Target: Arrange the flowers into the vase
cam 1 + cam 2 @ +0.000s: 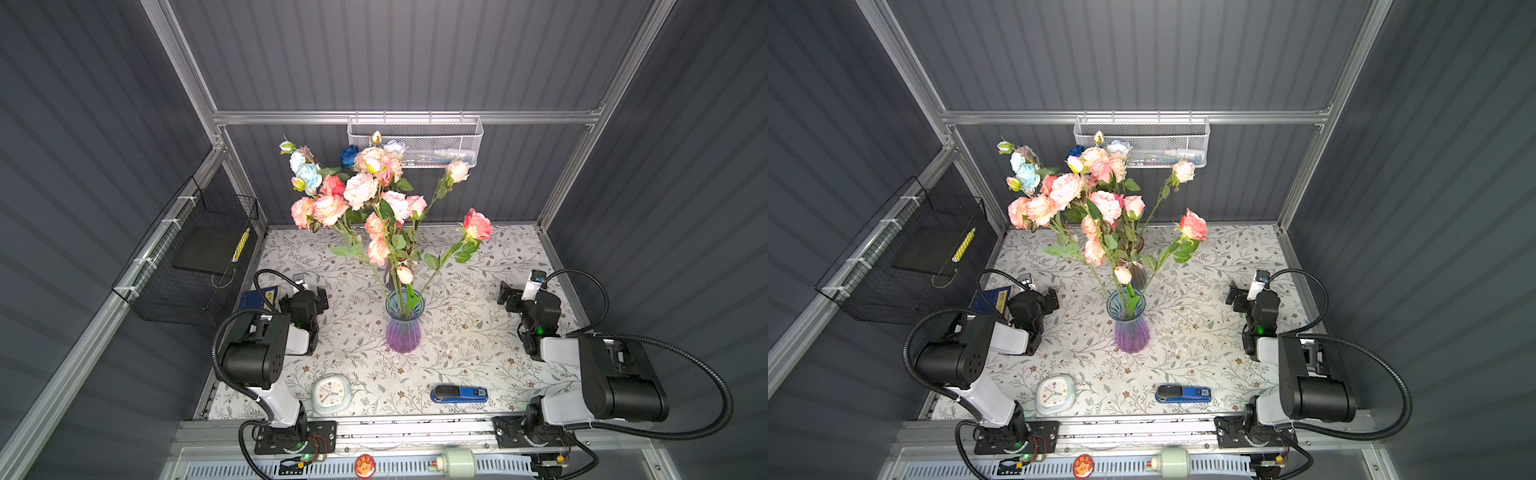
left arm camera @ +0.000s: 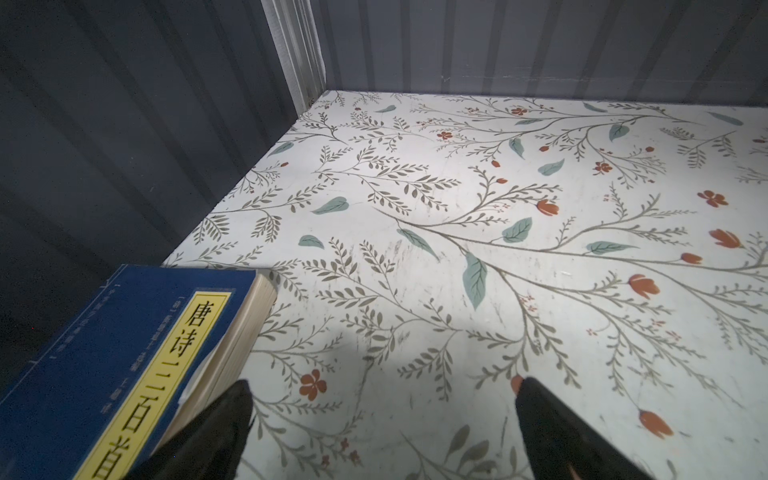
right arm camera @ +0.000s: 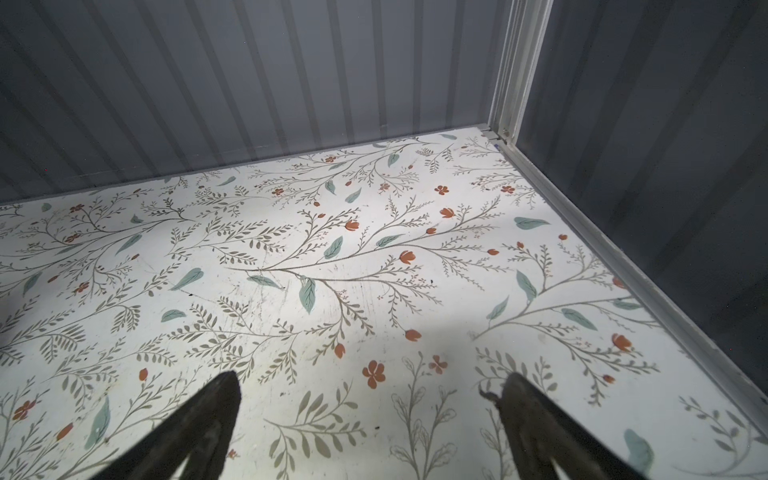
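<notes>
The flowers point(image 1: 365, 195) point(image 1: 1084, 195), pink, peach, white and blue blooms on long green leafy stems, stand upright in the vase point(image 1: 404, 322) point(image 1: 1131, 324), a ribbed glass one shading from blue to purple at mid-table. In both top views my left gripper point(image 1: 321, 296) point(image 1: 1054, 298) rests low to the left of the vase and well apart from it. My right gripper point(image 1: 505, 297) point(image 1: 1233, 297) sits equally far off on the right. Both wrist views show my left gripper point(image 2: 382, 395) and right gripper point(image 3: 370, 390) open over bare floral tabletop, holding nothing.
A blue book point(image 1: 257, 299) point(image 2: 124, 365) lies beside my left gripper. A pale clock point(image 1: 331, 392) and a blue stapler point(image 1: 459, 394) lie near the front edge. A white mesh basket point(image 1: 415, 141) hangs on the back wall, a black wire basket point(image 1: 195, 257) on the left wall.
</notes>
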`<action>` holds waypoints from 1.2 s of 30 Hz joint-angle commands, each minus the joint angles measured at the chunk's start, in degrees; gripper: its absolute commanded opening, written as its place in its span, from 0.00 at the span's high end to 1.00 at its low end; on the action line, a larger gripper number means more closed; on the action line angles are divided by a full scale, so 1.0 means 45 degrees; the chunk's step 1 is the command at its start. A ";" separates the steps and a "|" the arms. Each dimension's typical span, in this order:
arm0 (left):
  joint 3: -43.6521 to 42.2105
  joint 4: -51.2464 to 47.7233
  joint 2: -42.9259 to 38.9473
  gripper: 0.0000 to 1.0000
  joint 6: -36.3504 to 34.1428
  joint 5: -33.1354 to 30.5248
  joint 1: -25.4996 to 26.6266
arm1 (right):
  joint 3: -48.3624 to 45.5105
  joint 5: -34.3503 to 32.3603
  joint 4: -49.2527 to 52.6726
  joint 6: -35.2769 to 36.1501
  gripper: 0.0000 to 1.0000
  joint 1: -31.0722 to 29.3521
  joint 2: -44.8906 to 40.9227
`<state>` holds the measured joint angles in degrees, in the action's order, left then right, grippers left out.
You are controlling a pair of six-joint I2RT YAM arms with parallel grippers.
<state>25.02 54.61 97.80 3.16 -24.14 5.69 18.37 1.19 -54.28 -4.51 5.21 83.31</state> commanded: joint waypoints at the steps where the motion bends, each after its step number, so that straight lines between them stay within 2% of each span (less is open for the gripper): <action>1: 0.0144 0.0033 0.0122 0.00 -0.0113 -0.0149 0.0063 | -0.0078 0.0043 -0.0485 -0.0088 0.01 -0.0006 -0.0017; 13: 0.0144 0.0033 0.0118 0.00 -0.0106 -0.0149 0.0078 | -0.0050 0.0078 -0.0447 -0.0057 0.01 -0.0007 0.0003; 18: 0.0144 0.0033 0.0112 0.00 -0.0116 -0.0146 0.0073 | 0.0117 0.0673 -0.0125 0.0172 0.01 -0.0009 0.0022; 36: 0.0144 0.0033 0.0122 0.00 -0.0120 -0.0149 0.0065 | 0.0196 0.0656 -0.0027 0.0163 0.01 -0.0007 0.0060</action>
<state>25.02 54.63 97.80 3.16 -24.14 5.72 18.41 3.70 -54.70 -4.43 5.21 83.31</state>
